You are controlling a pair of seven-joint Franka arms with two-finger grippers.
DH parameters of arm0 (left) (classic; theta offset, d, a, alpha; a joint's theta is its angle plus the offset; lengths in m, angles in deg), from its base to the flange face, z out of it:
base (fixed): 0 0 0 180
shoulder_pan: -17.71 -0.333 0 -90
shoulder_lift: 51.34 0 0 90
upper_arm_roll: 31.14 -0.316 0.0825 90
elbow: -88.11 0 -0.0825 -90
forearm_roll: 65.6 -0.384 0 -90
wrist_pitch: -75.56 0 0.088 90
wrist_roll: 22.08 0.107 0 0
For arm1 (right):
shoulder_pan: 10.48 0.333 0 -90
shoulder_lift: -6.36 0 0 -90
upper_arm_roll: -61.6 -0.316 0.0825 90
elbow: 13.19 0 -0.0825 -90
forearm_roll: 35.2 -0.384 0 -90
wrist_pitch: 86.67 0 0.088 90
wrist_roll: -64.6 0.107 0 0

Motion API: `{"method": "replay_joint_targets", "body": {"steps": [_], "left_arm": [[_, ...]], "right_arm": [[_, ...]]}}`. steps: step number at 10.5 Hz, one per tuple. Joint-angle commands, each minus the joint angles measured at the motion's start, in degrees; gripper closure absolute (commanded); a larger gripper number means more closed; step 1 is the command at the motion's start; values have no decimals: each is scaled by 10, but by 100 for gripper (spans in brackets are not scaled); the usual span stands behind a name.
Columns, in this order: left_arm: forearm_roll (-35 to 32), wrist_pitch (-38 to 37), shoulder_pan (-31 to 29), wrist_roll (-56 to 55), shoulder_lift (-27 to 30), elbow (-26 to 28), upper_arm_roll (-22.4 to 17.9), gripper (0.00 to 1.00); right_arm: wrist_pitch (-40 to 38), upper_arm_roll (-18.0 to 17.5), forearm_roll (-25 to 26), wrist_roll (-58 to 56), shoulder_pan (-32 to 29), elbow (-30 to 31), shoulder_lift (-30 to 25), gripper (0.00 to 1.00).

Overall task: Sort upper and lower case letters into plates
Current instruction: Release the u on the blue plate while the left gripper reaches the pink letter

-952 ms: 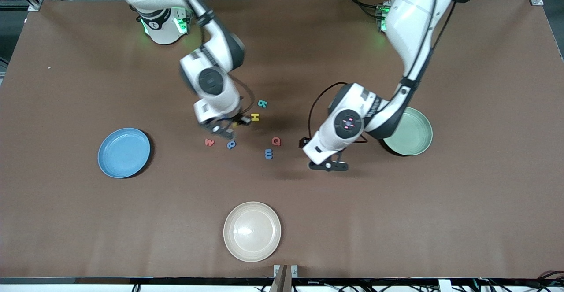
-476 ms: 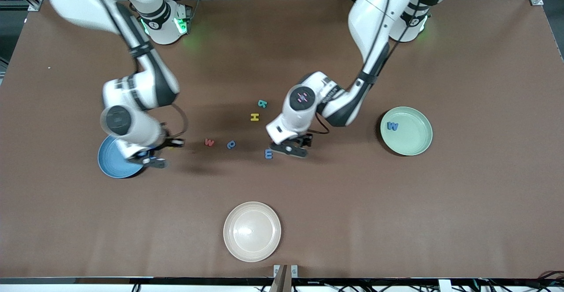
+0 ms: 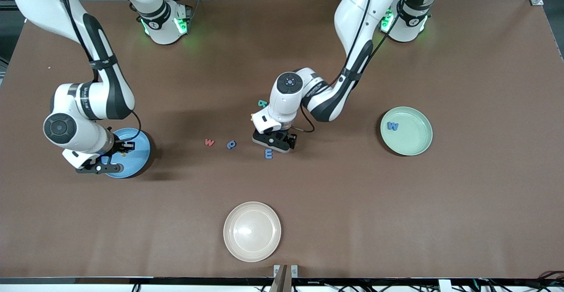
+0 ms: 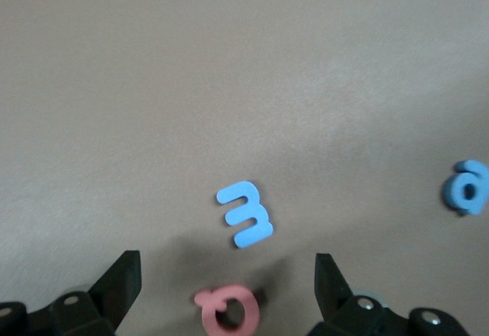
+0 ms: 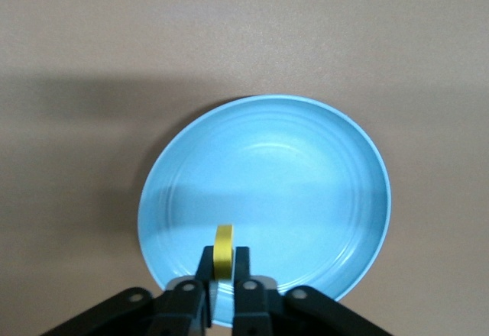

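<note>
Since half a second ago the right claw (image 3: 115,154) has settled over the blue plate (image 3: 139,151), and the left claw (image 3: 274,141) has shifted toward the blue E (image 3: 269,153) on the brown counter (image 3: 396,217); dark racks and cables line the counter's top edge.

The right claw pinches a small yellow letter (image 5: 223,252) between narrow fingers above the blue plate (image 5: 306,191). The left claw hangs wide open, a pink Q (image 4: 228,311) on the counter between its fingers and the E (image 4: 244,214) just beside.

Only the wrist views show the Q and the yellow letter clearly. The front view alone shows the green plate (image 3: 416,144) holding a blue W (image 3: 392,126), the cream plate (image 3: 252,231), a red w (image 3: 209,142), a small blue letter (image 3: 231,144) and a teal letter (image 3: 262,103).
</note>
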Motion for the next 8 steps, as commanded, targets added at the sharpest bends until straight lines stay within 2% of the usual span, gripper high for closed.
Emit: {"method": "replay_joint_targets", "body": {"steps": [1, 3, 6, 8], "left_arm": [[-32, 11, 34, -18, -23, -26, -29, 0], [-34, -4, 48, -58, -20, -20, -33, 0], [-35, -81, 49, -58, -12, -20, -34, 0], [-36, -127, 51, -57, -6, -22, -33, 13]], "right_arm": [[14, -6, 10, -57, -28, -10, 15, 0], [19, -7, 4, -93, -44, -18, 27, 0], [16, -9, -14, -91, -40, -18, 32, 0], [8, -10, -62, -91, -36, -17, 32, 0]]}}
